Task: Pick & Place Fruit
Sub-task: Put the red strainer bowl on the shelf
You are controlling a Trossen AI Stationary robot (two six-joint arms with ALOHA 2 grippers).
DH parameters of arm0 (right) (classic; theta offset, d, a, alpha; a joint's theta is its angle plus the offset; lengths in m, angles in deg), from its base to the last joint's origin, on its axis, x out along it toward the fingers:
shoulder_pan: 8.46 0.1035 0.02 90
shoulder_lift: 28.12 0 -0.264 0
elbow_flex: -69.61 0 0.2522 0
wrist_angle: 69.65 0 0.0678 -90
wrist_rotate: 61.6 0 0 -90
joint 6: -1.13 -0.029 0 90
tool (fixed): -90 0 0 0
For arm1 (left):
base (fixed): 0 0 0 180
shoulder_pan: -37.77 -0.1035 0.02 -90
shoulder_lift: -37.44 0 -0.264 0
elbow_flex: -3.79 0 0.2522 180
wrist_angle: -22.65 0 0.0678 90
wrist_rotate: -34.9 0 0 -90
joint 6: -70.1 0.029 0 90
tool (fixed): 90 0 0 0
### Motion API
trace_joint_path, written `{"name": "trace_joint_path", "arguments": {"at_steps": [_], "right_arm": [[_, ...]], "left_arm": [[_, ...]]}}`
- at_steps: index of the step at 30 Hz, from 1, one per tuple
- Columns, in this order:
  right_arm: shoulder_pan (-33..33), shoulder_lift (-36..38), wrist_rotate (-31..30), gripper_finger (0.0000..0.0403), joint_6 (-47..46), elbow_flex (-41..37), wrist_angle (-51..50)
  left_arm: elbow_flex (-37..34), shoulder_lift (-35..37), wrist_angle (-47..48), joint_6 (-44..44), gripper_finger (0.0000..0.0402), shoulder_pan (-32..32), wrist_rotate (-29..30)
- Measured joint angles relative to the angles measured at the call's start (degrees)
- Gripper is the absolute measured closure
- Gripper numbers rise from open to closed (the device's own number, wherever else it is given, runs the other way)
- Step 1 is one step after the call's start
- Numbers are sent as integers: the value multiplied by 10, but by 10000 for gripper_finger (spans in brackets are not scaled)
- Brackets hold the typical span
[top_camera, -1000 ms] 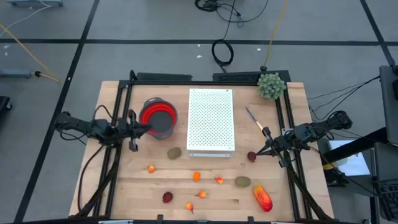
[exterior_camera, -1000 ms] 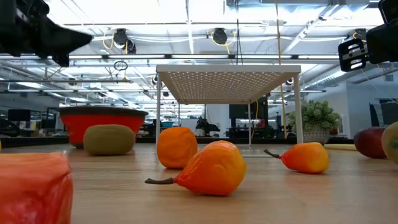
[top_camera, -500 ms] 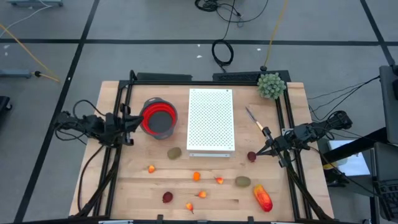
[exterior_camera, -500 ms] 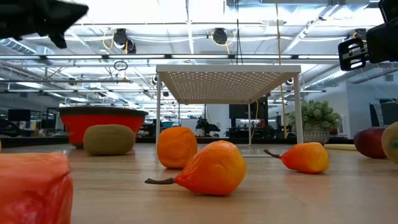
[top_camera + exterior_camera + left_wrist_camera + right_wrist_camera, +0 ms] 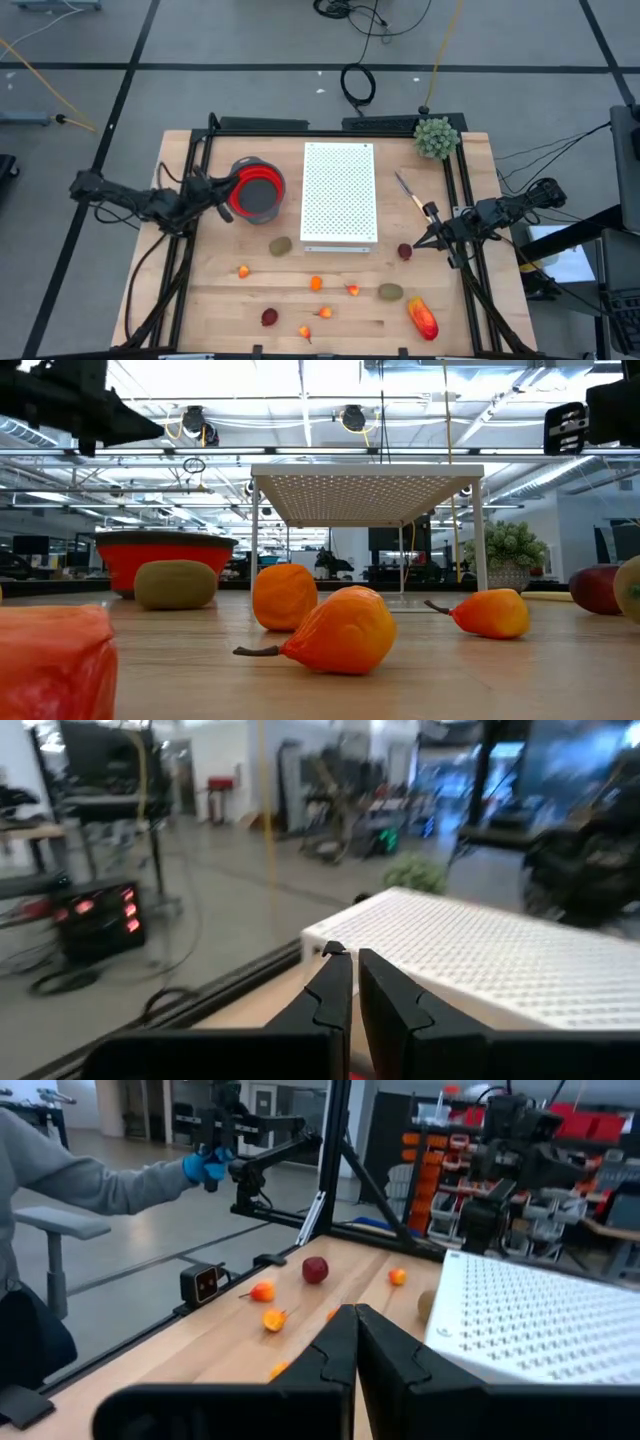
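Note:
Small toy fruit lies scattered on the near half of the wooden table: a brown-green oval, a second oval, dark-red balls, tiny orange pieces, and a red-orange oblong. My left gripper hovers shut above the table, just left of the red bowl. My right gripper hovers shut beside the right-hand dark-red ball, apart from it.
A white perforated rack stands on legs at the table's middle. A green spiky plant and a yellow-handled knife sit at the far right. Black rails run along both sides. A person's grey sleeve shows beyond the table.
My left arm has drawn back toward the table's left edge and stretched out, and its gripper has turned and shifted slightly toward the far edge beside the bowl. My right gripper has risen a little. No fruit has moved.

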Motion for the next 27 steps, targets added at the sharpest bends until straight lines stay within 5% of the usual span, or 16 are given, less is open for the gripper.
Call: {"name": "trace_joint_path", "arguments": {"at_steps": [10,27], "right_arm": [[0,0,0,403,3,0,-1],[0,0,0,403,21,0,-22]], "left_arm": [[200,-147,300,-214,380,-38,-10],[373,-370,571,-454,381,-223,-344]]}}
